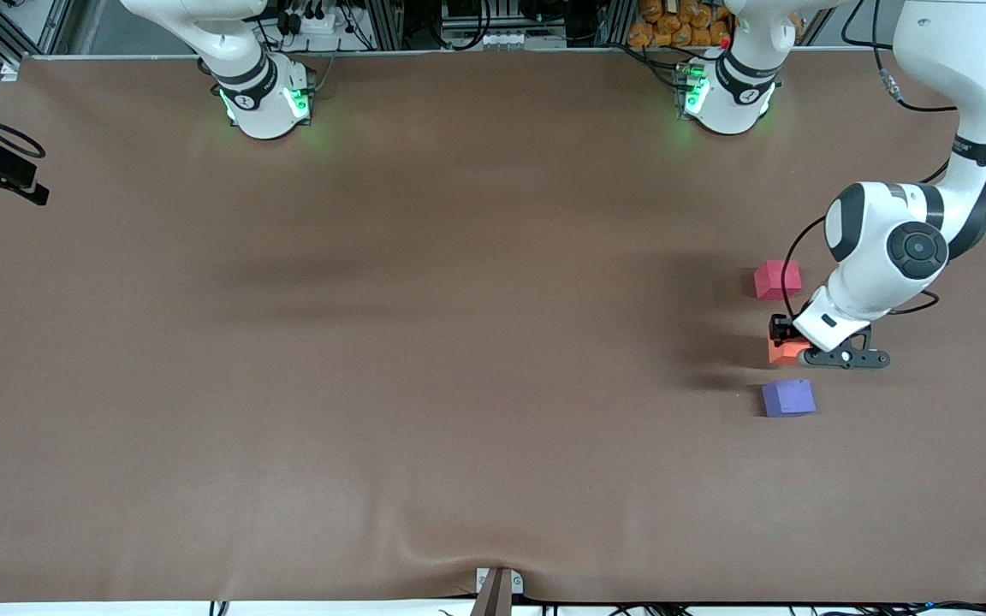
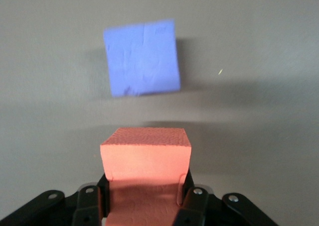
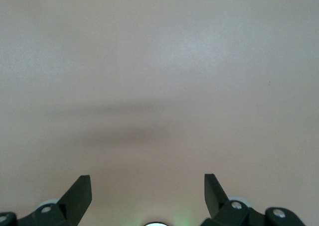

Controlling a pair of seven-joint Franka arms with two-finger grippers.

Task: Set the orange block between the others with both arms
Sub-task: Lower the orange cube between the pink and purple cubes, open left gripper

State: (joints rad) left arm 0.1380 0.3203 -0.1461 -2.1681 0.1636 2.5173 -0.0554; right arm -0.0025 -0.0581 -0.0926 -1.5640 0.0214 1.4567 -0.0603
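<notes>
Front view shows the left tool [image 1: 788,335] closed on the orange block [image 1: 785,351], holding it low over the bench [image 1: 459,342] in the gap between the pinkish-red cube [image 1: 777,279] and the purple cube [image 1: 788,398]. The purple cube lies nearer the front camera, the pinkish-red one farther, toward the left arm's end of the bench. Left wrist view shows the orange block [image 2: 146,159] pinched between the black fingers [image 2: 189,198], with the purple cube [image 2: 142,57] close ahead. The gap looks tight on the purple side, so a skewed release could nudge that cube or leave the block out of line. Open bench spreads wide toward the right arm's end. The right tool [image 3: 148,196] waits with its fingers spread, over bare bench.
</notes>
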